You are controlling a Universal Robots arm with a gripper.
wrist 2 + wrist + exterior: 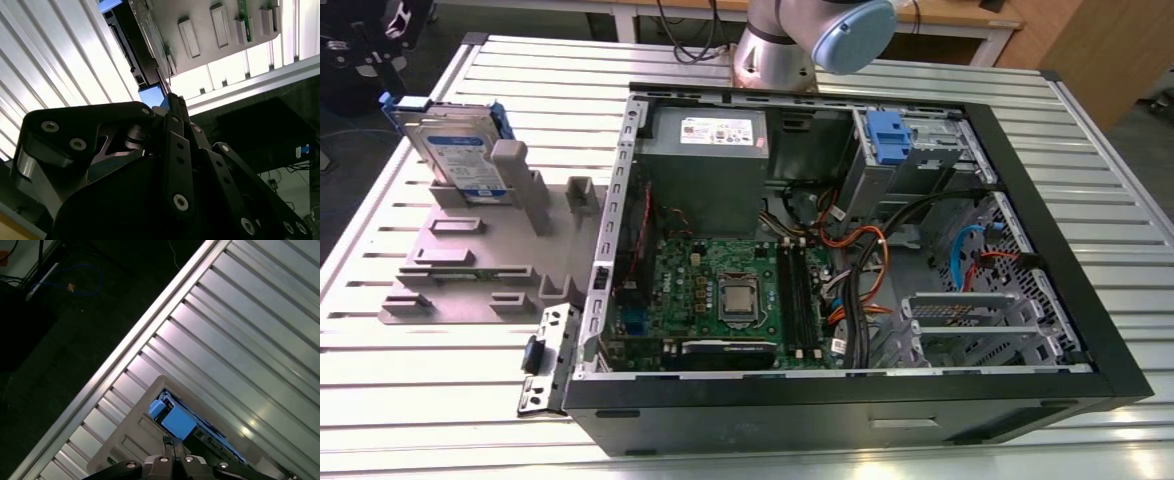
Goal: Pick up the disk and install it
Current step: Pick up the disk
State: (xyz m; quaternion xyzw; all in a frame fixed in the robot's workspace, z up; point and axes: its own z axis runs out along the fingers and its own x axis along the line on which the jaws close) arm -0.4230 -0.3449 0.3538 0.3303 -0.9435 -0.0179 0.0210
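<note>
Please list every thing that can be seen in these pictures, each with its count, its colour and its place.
disk: one, silver-grey in a blue bracket, upright in the holder
holder: one, grey, on the table at the exterior view's left
computer case: one, black, open, mid-table
power supply: one, grey, inside the case
motherboard: one, green, on the case floor
blue tab: one, on a grey housing, far corner of the case
cables: several, orange, black and blue, beside the motherboard
table: one, silver slats
robot arm: one, silver and pale blue, behind the case
gripper: one, black, shut, empty, pointing at the disk's blue end
</note>
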